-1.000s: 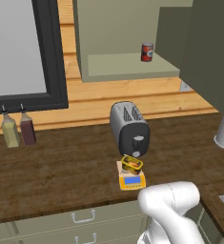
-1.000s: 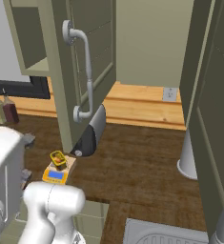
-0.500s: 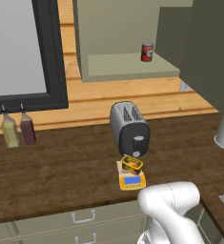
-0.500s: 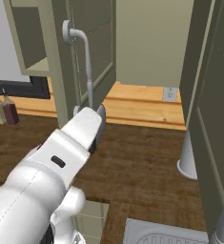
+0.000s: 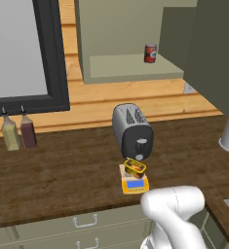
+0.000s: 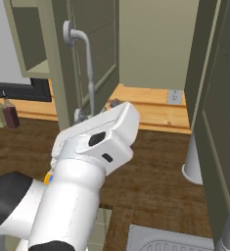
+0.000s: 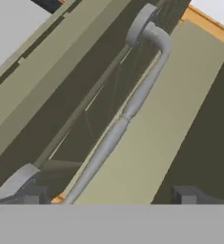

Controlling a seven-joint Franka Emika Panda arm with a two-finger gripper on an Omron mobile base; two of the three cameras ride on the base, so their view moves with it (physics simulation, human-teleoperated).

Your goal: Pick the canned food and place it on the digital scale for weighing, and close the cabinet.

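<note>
The canned food (image 5: 135, 168), a small flat yellow tin, lies on the digital scale (image 5: 134, 185) on the counter in front of the toaster (image 5: 132, 130). The cabinet (image 5: 130, 73) above stands open, its olive door (image 6: 99, 44) swung out toward me. In the hand view the door's long metal handle (image 7: 132, 102) runs diagonally close ahead. My gripper (image 7: 111, 196) is open, its fingertips (image 7: 33, 195) wide apart with nothing between them. In the right base view my white hand (image 6: 104, 135) is raised just in front of the lower end of the handle (image 6: 89, 73).
A red can (image 5: 150, 52) stands on the open cabinet shelf. Two bottles (image 5: 19, 133) stand at the counter's back left. A white upright object (image 6: 194, 162) sits on the counter to the right, beside another olive door (image 6: 219, 108). A sink (image 6: 170, 240) lies at the lower right.
My arm has swung up from low beside the scale to the cabinet door handle, now blocking the toaster in the right base view. The tin stays on the scale.
</note>
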